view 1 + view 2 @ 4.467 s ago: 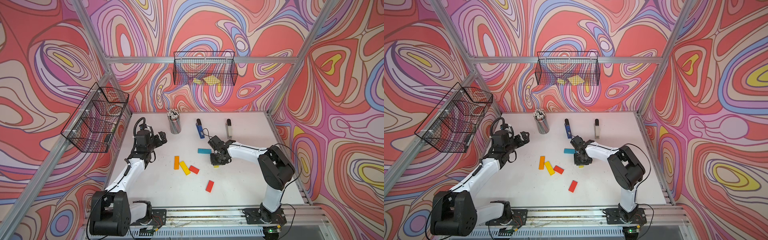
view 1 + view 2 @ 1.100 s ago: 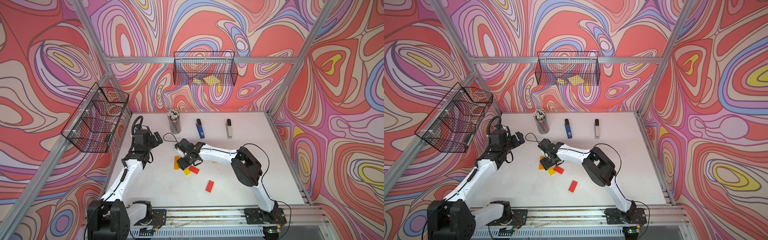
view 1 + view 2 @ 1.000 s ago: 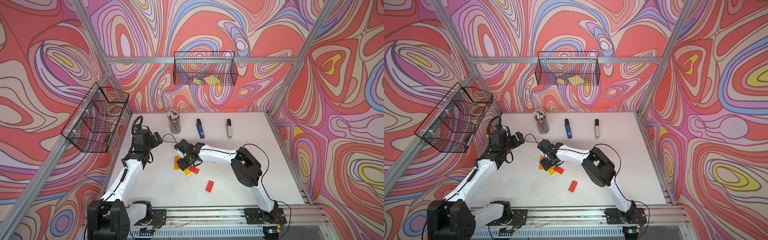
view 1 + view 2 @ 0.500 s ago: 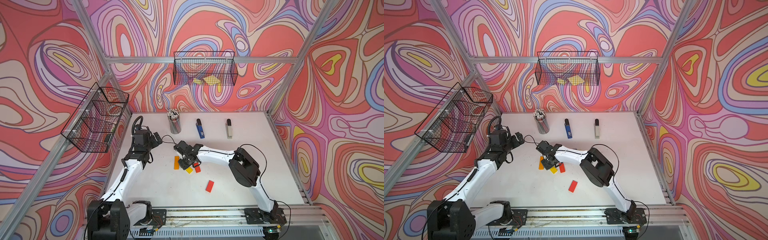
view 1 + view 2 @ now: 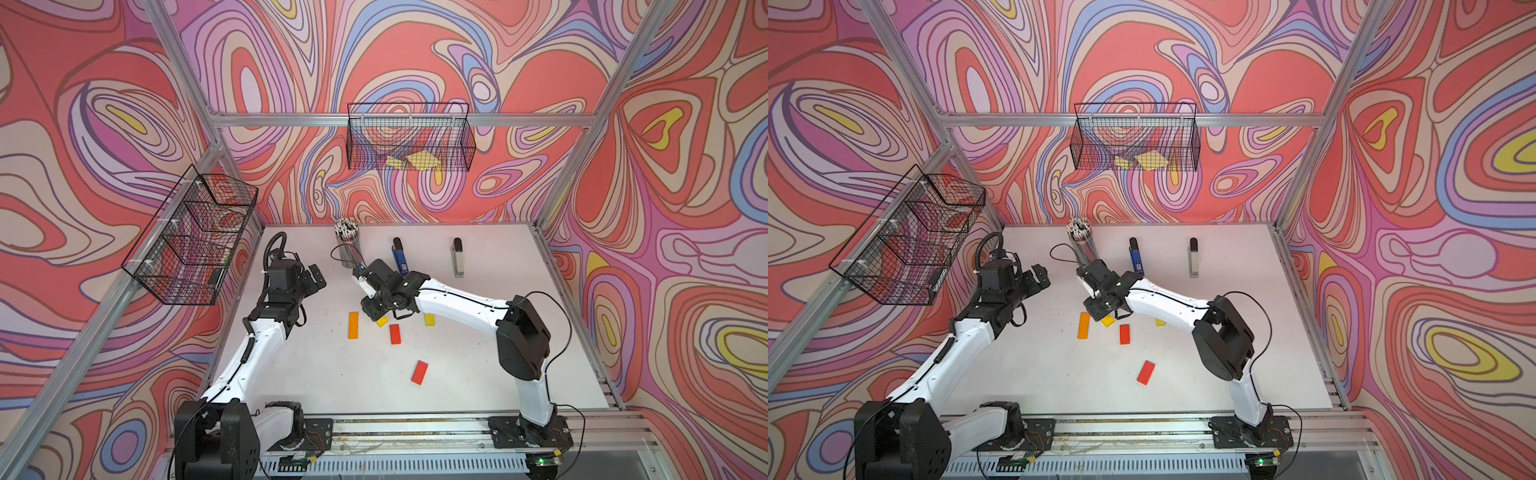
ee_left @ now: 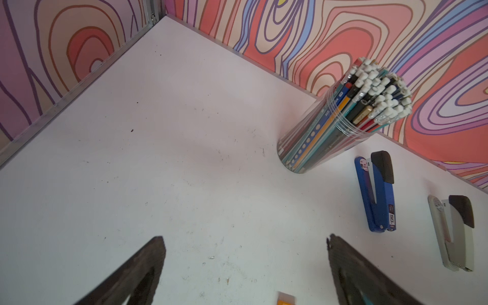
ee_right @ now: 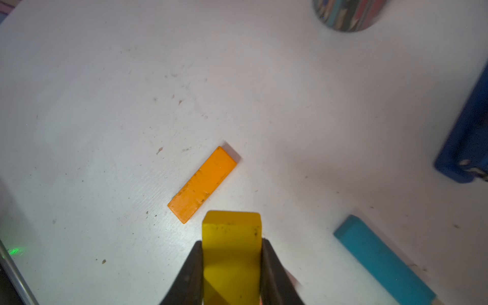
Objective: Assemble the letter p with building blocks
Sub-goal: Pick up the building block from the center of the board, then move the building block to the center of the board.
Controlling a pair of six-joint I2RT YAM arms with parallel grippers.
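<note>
In the right wrist view my right gripper (image 7: 231, 243) is shut on a yellow block (image 7: 231, 232), whose free end pokes out past the fingertips. Just beyond it lies the orange block (image 7: 202, 184), and a light blue block (image 7: 383, 261) lies to one side; the arm hides that blue block in the top views. In a top view the gripper (image 5: 374, 313) and held block (image 5: 381, 321) sit between the orange block (image 5: 353, 325) and a red block (image 5: 395, 334). A second yellow block (image 5: 429, 319) and a second red one (image 5: 419, 372) lie apart. No P figure stands. My left gripper (image 5: 316, 276) hangs open at the left over bare table (image 6: 245, 240).
A pencil cup (image 5: 347, 241), a blue stapler (image 5: 400, 257) and a beige stapler (image 5: 457, 257) stand along the back of the white table. Wire baskets hang on the left wall (image 5: 195, 241) and the back wall (image 5: 409, 137).
The right arm swung left from the light blue block to the middle blocks, and its jaws closed on the yellow block. The red block beside it turned to point front to back. The left arm hardly moved.
</note>
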